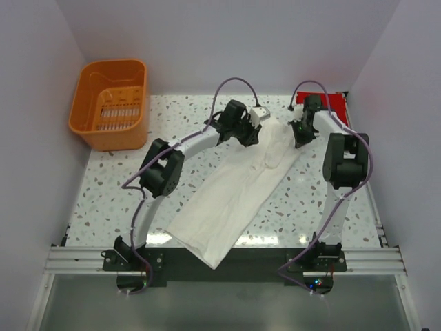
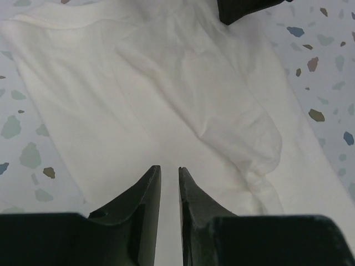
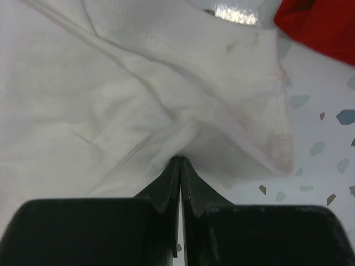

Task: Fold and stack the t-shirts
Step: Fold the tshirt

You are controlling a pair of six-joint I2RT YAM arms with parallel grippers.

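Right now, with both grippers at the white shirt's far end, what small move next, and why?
Probably close the left gripper on the white t-shirt: its jaws stand slightly apart over the cloth, while the right gripper is shut on a fold.

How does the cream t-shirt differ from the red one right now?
The cream t-shirt lies loosely spread and creased, slanting across the middle of the table; the red t-shirt is a small flat patch at the far right corner. The right gripper pinches the cream t-shirt; no gripper holds the red t-shirt. Both are plain cloth.
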